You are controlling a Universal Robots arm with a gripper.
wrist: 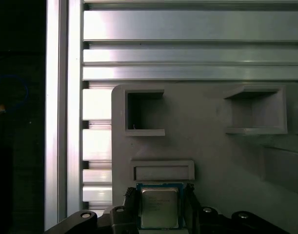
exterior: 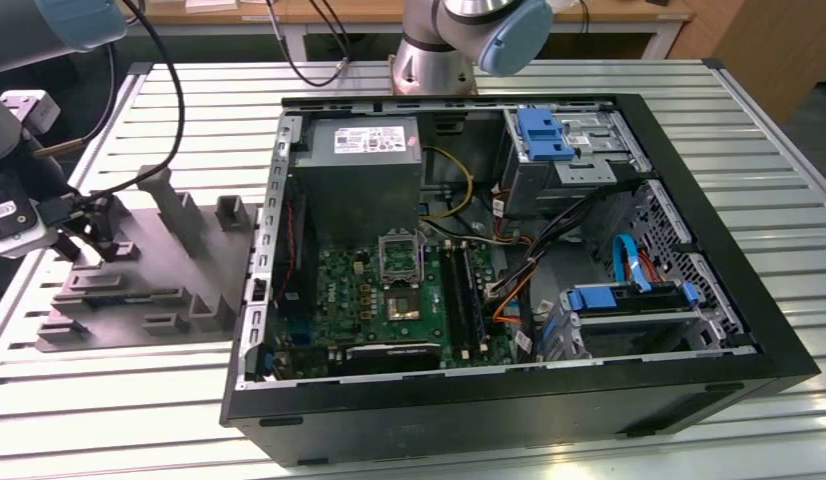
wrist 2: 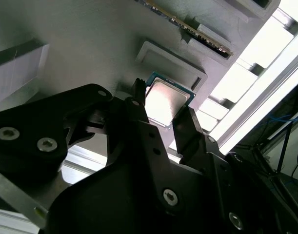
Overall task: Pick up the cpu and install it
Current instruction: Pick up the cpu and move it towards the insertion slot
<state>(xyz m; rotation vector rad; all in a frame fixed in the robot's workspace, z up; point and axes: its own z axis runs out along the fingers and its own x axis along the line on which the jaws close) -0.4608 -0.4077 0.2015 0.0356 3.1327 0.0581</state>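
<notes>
At the exterior view's left, the robot arm (exterior: 10,140) is lowered over a grey plastic fixture (exterior: 173,275) with upright blocks, which rests on a slatted metal bench (exterior: 113,405). The hand (exterior: 90,238) is set down among the fixture's blocks. In the first wrist view, the cpu (wrist: 159,208) is seen lying flat just beside a raised rectangular rim of the fixture, its dull silver top facing up. It is grasped by the hand, with one dark finger (wrist: 130,199) pressed against each of two opposite edges. At the exterior view's right, an open black computer case (exterior: 520,425) is laid on its side, with the green motherboard (exterior: 366,305) and its silver-framed socket (exterior: 400,258) exposed.
</notes>
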